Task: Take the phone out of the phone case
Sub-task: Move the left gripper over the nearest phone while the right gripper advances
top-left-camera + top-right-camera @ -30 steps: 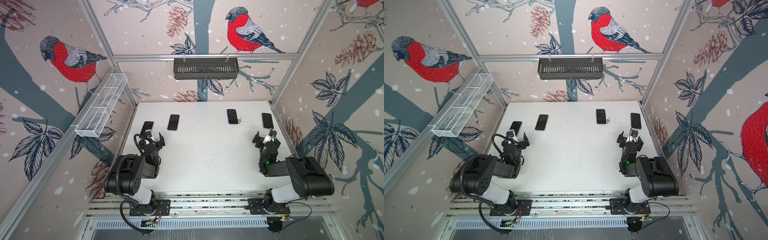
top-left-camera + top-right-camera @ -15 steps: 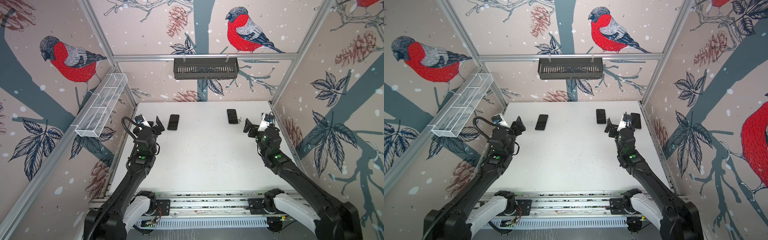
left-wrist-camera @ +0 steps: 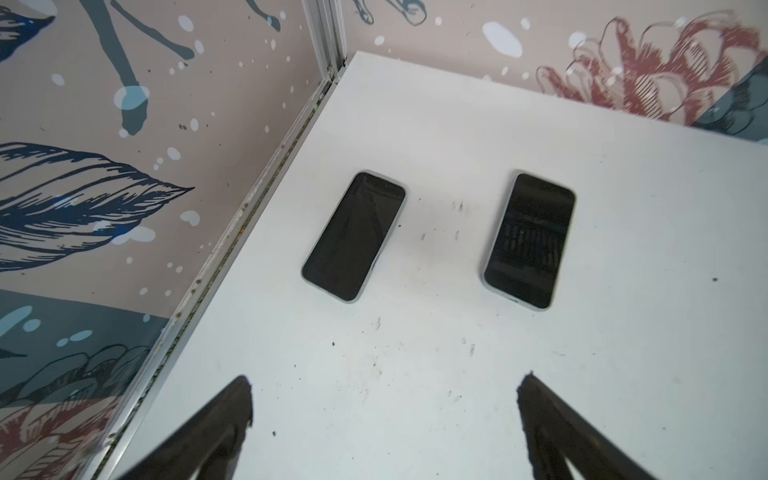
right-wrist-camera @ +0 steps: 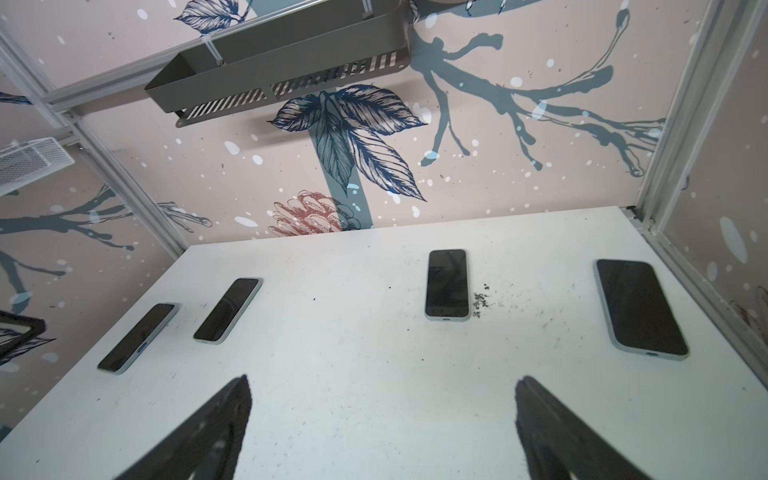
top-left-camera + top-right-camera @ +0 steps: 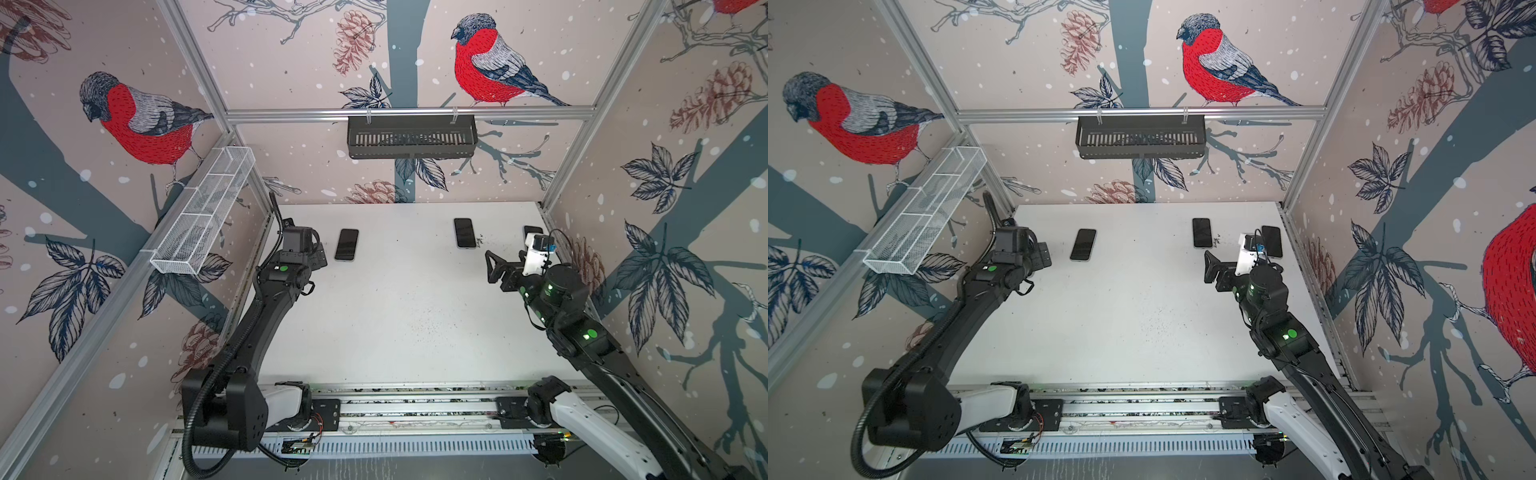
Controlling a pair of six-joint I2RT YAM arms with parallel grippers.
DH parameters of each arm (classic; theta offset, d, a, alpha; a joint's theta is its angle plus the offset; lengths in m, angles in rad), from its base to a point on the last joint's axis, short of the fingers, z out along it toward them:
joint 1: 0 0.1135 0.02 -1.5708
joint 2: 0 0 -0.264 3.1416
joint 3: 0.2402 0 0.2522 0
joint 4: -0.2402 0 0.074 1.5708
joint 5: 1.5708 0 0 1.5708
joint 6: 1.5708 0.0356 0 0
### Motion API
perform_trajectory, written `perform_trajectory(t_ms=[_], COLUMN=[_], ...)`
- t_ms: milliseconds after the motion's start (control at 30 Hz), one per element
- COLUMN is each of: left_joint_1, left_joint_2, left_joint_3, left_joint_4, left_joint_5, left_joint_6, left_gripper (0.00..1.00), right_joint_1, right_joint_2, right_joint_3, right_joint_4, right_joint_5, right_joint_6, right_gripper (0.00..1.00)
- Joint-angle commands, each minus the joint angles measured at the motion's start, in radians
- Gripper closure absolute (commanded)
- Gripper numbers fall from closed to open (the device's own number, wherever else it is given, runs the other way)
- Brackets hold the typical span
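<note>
Both my arms have unfolded from the front rail and now reach toward the far row of phones. I judge the approach not yet made; nothing is gripped and no phone is out of its case.

In both top views my left gripper [image 5: 318, 259] hangs over the white table [image 5: 395, 311] at its 10 o'clock, jaws wide and empty. The second phone [image 5: 346, 244] lies near it at 2 o'clock, and whatever lies under that arm is hidden. My right gripper [image 5: 508, 267] hangs at the table's 2 o'clock, equally wide and empty, with the third phone [image 5: 464, 232] at its 10 o'clock. In a top view the rightmost phone [image 5: 1271, 241] shows beyond my wrist camera.

From the left wrist, only bare table lies between my spread fingertips [image 3: 237, 403]. The leftmost phone [image 3: 353, 237] lies screen-up ahead at 12 o'clock, near the side wall, and the second phone sits at 1 o'clock. Both have a pale case rim and are well apart from the jaws.

From the right wrist, all four phones lie flat ahead. The third is at 1 o'clock, the rightmost at 2 o'clock, and the other two at 10 o'clock. None is between the jaws.
</note>
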Motion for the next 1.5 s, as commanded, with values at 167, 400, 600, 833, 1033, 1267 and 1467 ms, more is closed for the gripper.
perform_trajectory(t_ms=[167,400,600,833,1033,1267,1467], left_joint_1=[0.045,0.066,0.119,0.192,0.229,0.273,0.279], left_joint_2=[0.270,0.496,0.596,0.697,0.741,0.758,0.786], left_joint_3=[0.117,0.275,0.346,0.394,0.414,0.440,0.451], left_joint_4=[-0.096,-0.142,-0.128,-0.135,-0.125,-0.139,-0.139], left_joint_5=[0.029,0.027,0.104,0.208,0.260,0.284,0.282], left_joint_6=[0.180,0.192,0.224,0.245,0.243,0.238,0.236], left_gripper=[0.02,0.05,0.07,0.06,0.06,0.05,0.05], right_joint_1=[0.040,0.140,0.189,0.214,0.249,0.278,0.281], right_joint_2=[-0.003,0.012,0.032,0.127,0.208,0.252,0.279], right_joint_3=[-0.105,-0.167,-0.198,-0.258,-0.228,-0.211,-0.173], right_joint_4=[0.004,0.000,0.009,0.106,0.121,0.134,0.090], right_joint_5=[-0.119,-0.080,-0.060,-0.068,-0.060,-0.038,-0.018], right_joint_6=[0.129,0.172,0.191,0.212,0.213,0.198,0.186], right_gripper=[0.00,0.00,0.00,0.00,0.00,0.00,0.00])
